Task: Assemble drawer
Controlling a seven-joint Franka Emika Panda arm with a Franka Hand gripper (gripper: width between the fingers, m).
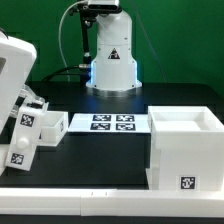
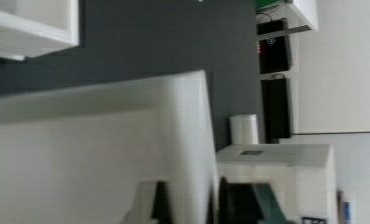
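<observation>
Casing (image 1: pixel 185 150) stands beside the marker board (image 1: pixel 112 123); tray box (image 1: pixel 42 128) sits at its opposite end. Tool (image 2: pixel 196 199) appears clamped on the tray box wall; a skewed grip risks jamming.

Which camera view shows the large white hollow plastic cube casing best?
The exterior view: the white cube casing stands at that view's right, open top and front tag visible. The wrist view shows only cropped white pieces; I cannot tell if any is it.

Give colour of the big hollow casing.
White casing, one black-and-white square tag; exterior view shows it best.
</observation>
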